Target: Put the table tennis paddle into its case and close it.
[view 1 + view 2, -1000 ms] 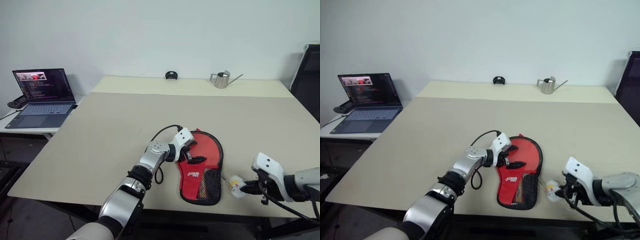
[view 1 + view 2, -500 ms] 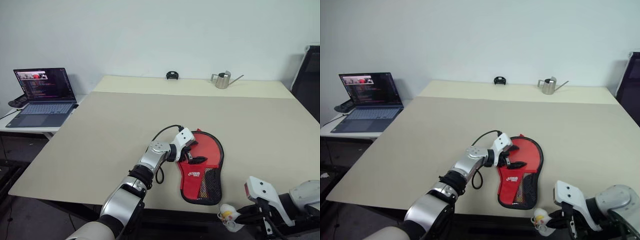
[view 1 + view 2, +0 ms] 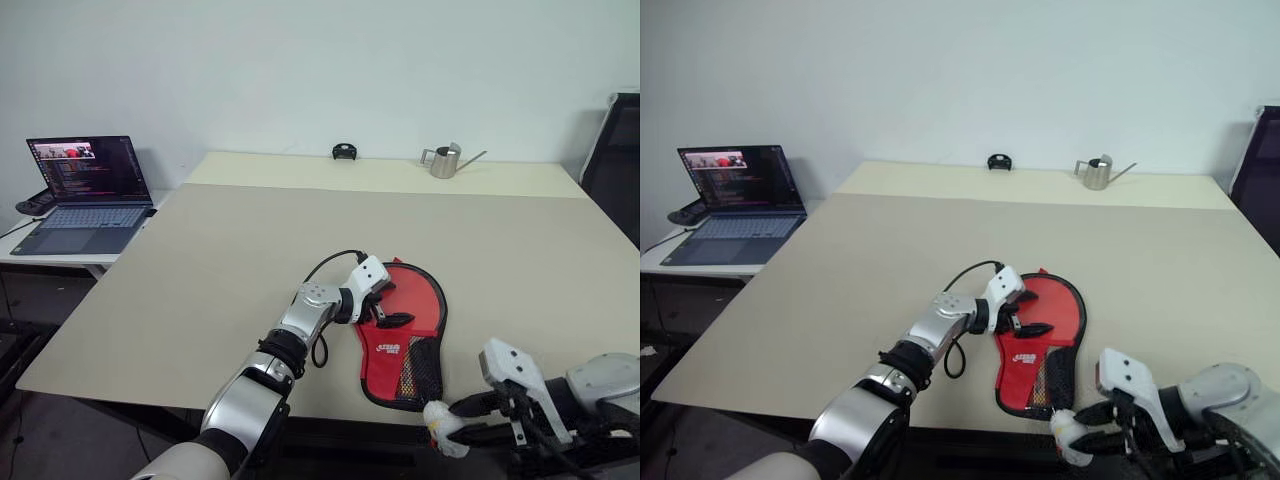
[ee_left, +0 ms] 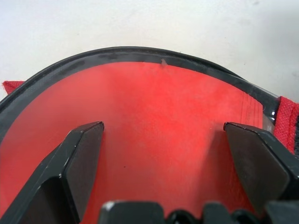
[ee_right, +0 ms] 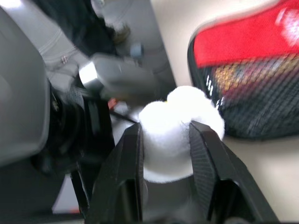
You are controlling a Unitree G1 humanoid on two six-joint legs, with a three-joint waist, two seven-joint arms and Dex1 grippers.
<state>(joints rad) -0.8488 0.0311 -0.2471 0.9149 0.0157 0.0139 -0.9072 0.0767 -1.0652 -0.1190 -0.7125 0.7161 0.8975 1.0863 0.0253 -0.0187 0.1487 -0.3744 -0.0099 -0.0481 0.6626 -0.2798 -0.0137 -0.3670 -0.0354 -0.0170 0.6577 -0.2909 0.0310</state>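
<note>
Beige and broad, the surface point(image 3: 250, 240) lies mostly bare, with wide open room behind and to the left of the case point(image 3: 405, 335), which sits close to the near edge, right of centre. That case lies flat, red side up, rounded end pointing away, black edging around it and a dark mesh pocket point(image 3: 420, 372) at its near end, almost at the lip of the surface. The left arm reaches in from the near edge, and its left pincer point(image 3: 383, 312) rests over the round red part, fingers point(image 4: 81, 158) spread wide on either side of the red fabric and closed on nothing. Just off the near edge, beside the mesh end, the right pincer point(image 3: 455, 420) points leftward across the front of the surface, its two black fingers point(image 5: 208, 158) closed against the white round charm point(image 5: 175, 128). Farther out, a small metal watering can point(image 3: 445, 159) and a small black object point(image 3: 345, 151) stand at the far edge, well apart from the case. An open laptop point(image 3: 85, 195) sits on a side desk to the left.
</note>
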